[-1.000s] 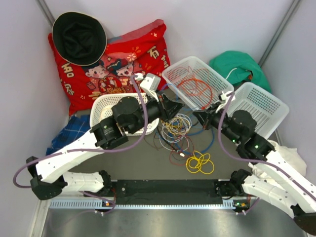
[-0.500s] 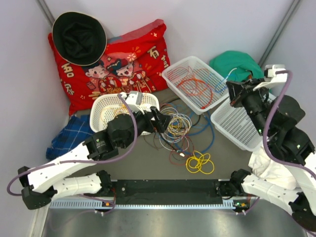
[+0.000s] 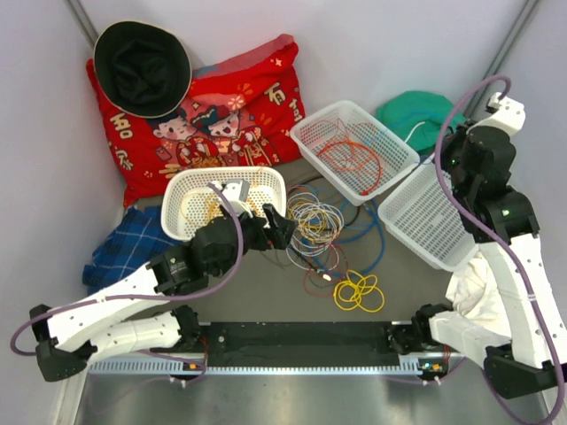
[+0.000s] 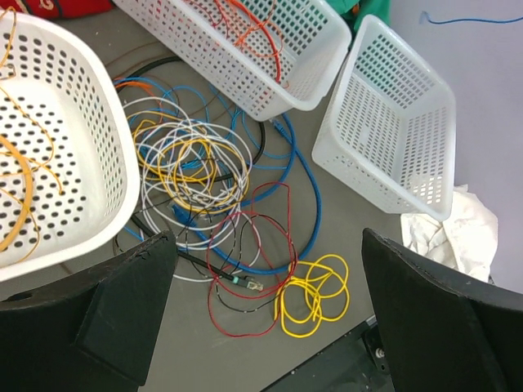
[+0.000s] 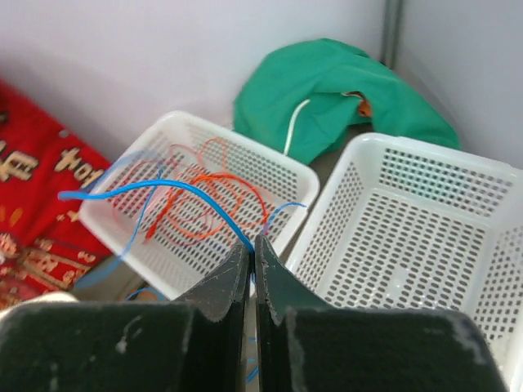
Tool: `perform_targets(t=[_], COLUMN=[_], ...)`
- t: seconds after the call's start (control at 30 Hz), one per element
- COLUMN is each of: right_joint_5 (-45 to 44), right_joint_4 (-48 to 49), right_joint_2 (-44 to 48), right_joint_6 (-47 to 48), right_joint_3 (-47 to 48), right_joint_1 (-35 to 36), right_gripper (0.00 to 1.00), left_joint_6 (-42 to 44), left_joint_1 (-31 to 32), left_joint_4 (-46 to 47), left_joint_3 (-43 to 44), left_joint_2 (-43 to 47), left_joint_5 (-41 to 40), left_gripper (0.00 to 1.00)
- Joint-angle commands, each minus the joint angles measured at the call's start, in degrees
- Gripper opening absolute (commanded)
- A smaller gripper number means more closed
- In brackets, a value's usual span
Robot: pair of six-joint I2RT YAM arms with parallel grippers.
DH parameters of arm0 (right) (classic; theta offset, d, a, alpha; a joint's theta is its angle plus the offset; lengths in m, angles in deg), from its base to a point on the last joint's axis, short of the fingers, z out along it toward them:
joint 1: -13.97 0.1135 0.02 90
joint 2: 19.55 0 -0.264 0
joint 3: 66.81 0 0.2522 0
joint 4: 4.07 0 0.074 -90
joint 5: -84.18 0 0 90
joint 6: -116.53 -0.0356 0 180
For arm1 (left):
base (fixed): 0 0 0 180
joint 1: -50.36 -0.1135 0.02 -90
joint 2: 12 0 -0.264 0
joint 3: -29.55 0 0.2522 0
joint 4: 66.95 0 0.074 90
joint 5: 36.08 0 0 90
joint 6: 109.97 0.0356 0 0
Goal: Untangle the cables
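**R claw pinches blue cable; L claw spread over the pile**

The cables [image 3: 314,232] lie in a loose tangle mid-desk [image 3: 266,297], btwn three white baskets. Grey-white, yellow, blue, black & red loops overlap each other. A yellow coil [image 3: 359,292] sits at the near-right edge of the tangle. It is just beside a red loop [image 4: 249,265] that crosses the other strands.

The L claw [image 3: 280,227] hangs at the left edge of the pile, just beside the rounded basket [image 3: 182,190]. In the L wrist view its fingers [image 4: 122,314] are spread wide w/ nothing btwn them, and the tangle shows below. That basket holds a few orange-yellow strands [image 4: 29,188].

The R claw [image 5: 254,243] is held high on the right, by the far end of the plain basket [image 3: 425,226]. Its fingers are pressed together on a blue cable [image 5: 163,190]. In the R wrist view the cable runs from the tips out to the left, in front of the far basket [image 3: 390,135]. That basket holds orange wires [image 5: 212,200].

At the back left, a black hat [image 3: 142,66] rests on a red cushion [image 3: 221,115]. A green cloth [image 3: 425,119] lies behind the baskets, a plaid cloth [image 3: 120,246] at far left & a white cloth [image 3: 474,292] near the R arm.
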State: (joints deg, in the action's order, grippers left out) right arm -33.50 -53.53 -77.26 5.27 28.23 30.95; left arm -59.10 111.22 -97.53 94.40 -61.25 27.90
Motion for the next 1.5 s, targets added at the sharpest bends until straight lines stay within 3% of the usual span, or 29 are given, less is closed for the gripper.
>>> perform_targets(t=[0.0,0.27,0.43,0.63,0.67,0.77,0.8,0.93,1.03,1.17,1.47], right_joint_5=[2.45,-1.15,2.45,4.56,5.00,9.39,12.01,12.65,16.33,23.10,21.97], right_joint_4=[0.37,2.04,4.15,6.00,5.47,5.03,5.99,5.04,4.33,5.38,9.50], right_joint_2=[-0.47,-1.44,-1.26,-4.68,-5.39,-5.92,-4.18,-0.66,2.33,6.47,5.43], right_joint_6=[-3.70,-4.23,-8.88,-10.03,-10.12,-9.77,-9.51,-7.49,-7.13,-8.71,-11.87], right_joint_3=[0.02,-4.80,-13.15,-18.96,-18.96,-18.52,-18.87,-18.08,-19.66,-28.42,-40.31], right_joint_1=[-6.75,-12.57,-18.27,-20.40,-20.57,-20.49,-20.14,-14.97,-11.09,-6.70,13.16], right_gripper=[0.00,0.00,0.00,0.01,0.30,0.60,0.63,0.70,0.69,0.64,0.61], left_joint_6=[-1.73,-4.19,-5.60,-6.74,-6.92,-7.01,-7.01,-6.48,-6.39,-7.01,-7.89], left_joint_1=[0.05,0.05,0.05,-0.04,-0.04,0.05,0.05,-0.04,-0.04,0.05,-0.04], left_joint_4=[0.12,1.00,1.00,0.91,0.82,0.56,0.73,1.96,2.84,3.37,3.11], left_joint_3=[-1.52,-4.16,-5.47,-6.53,-6.70,-6.97,-6.97,-6.88,-6.09,-5.30,-3.81], left_joint_2=[0.30,0.12,-0.14,-0.58,-0.67,-0.58,-0.67,-1.63,-3.64,-6.37,-9.98], left_joint_5=[0.44,2.64,3.69,4.93,5.01,5.01,4.93,5.10,5.89,7.47,8.79], left_gripper=[0.99,0.99,0.99,0.99,0.99,0.99,0.99,0.99,0.99,0.99,0.98])
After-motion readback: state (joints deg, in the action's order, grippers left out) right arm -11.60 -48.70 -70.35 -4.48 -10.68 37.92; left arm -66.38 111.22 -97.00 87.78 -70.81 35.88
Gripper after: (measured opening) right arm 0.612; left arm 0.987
